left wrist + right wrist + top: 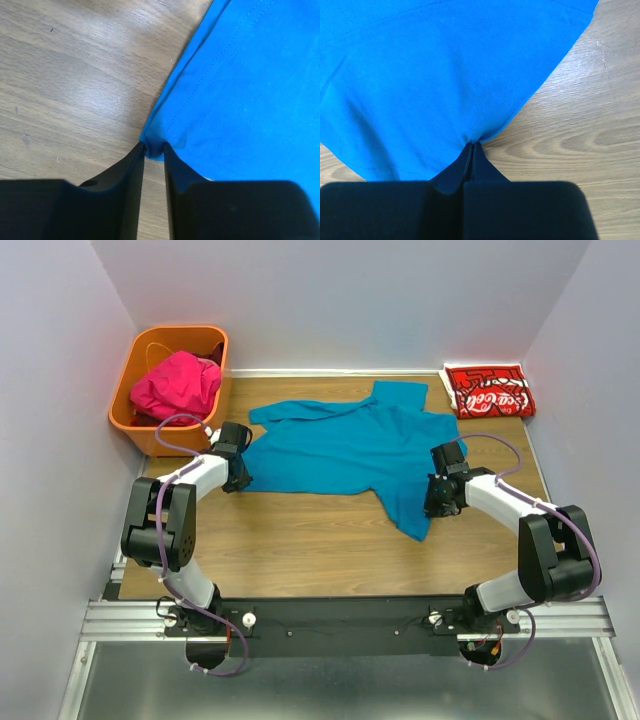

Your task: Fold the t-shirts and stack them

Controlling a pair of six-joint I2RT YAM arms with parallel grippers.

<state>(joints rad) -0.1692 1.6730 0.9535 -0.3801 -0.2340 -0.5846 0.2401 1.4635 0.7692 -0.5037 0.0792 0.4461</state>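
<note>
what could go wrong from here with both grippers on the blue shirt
1. The left gripper is closing on only the very tip of a hem corner of the teal t-shirt, so it may slip out on lifting.
2. The right gripper also grips just a small bunch at the edge; uneven pulling could skew the fold.
3. The shirt lies rumpled, so creases may get folded in.

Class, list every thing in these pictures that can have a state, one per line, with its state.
teal-blue t-shirt: unfolded, spread out
red t-shirt: folded, lying at the far right corner
pink t-shirt: crumpled, inside the orange basket
orange basket: upright, holding the pink t-shirt
left gripper: closing on the teal-blue t-shirt's corner
right gripper: shut on the teal-blue t-shirt's edge
</note>
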